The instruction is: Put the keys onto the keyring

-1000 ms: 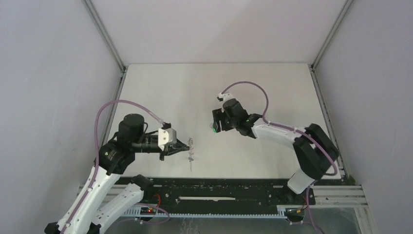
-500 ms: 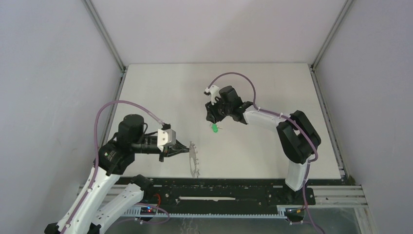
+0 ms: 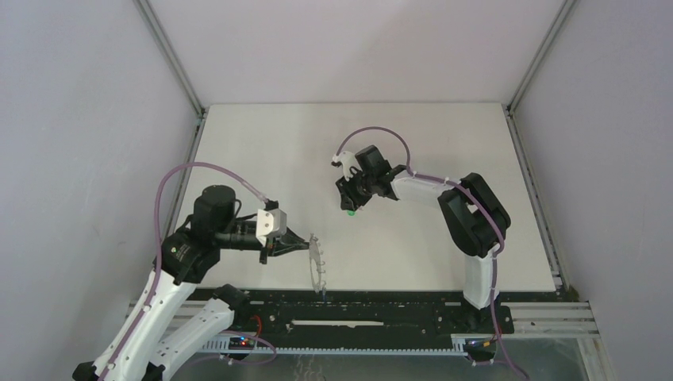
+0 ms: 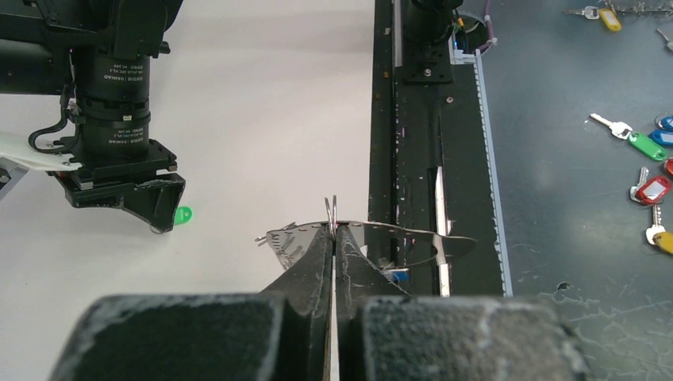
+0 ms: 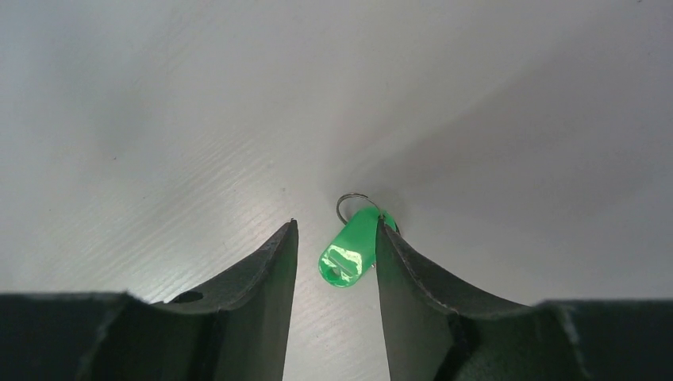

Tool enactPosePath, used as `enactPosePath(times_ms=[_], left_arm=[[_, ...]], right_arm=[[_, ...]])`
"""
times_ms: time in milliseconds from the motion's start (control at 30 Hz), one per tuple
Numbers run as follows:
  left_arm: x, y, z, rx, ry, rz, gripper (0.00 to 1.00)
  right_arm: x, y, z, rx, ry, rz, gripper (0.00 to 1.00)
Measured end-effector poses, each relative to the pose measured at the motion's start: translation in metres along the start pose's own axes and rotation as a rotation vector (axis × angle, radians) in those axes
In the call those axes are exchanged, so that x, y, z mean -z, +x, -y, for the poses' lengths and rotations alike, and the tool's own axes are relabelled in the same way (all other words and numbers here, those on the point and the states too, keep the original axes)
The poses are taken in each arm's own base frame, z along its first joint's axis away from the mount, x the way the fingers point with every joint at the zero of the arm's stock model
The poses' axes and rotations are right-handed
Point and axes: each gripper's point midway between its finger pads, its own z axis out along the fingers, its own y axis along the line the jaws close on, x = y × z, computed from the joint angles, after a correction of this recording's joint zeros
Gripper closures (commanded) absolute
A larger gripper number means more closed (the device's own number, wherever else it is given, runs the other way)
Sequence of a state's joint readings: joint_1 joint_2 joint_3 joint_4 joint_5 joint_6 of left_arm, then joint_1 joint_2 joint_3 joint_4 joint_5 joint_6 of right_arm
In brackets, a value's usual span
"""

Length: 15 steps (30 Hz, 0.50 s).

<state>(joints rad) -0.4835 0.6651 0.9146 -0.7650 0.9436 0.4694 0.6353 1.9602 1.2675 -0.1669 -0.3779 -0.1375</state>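
Note:
My left gripper is shut on a small wire loop of the keyring. It holds the grey ring band on edge above the table's front. A blue key head hangs under the band. The green-headed key lies on the white table with a small wire ring at its far end. My right gripper points down over the green key, open. The head lies between the fingers against the right finger, with a gap to the left one.
A black rail runs along the table's front edge, just beyond the keyring. Past it, several coloured key tags lie on a dark surface. Grey walls and metal posts enclose the table.
The right gripper has moved left and come down over the green key on the table, with narrower jaws. The keyring has swung in the left gripper and shows more of its band.

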Motion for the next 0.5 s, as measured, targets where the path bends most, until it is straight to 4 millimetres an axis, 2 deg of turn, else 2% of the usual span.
enactPosePath(times_ms=[233, 500], left_arm=[[-0.0007, -0.0009, 0.0017, 0.025, 0.009, 0.005, 1.00], [-0.0023, -0.0029, -0.0007, 0.035, 0.008, 0.011, 1.00]], right_arm=[[0.0000, 0.0001, 0.0018, 0.018, 0.006, -0.001, 0.51], [-0.0056, 0.0023, 0.0058, 0.027, 0.000, -0.010, 0.59]])
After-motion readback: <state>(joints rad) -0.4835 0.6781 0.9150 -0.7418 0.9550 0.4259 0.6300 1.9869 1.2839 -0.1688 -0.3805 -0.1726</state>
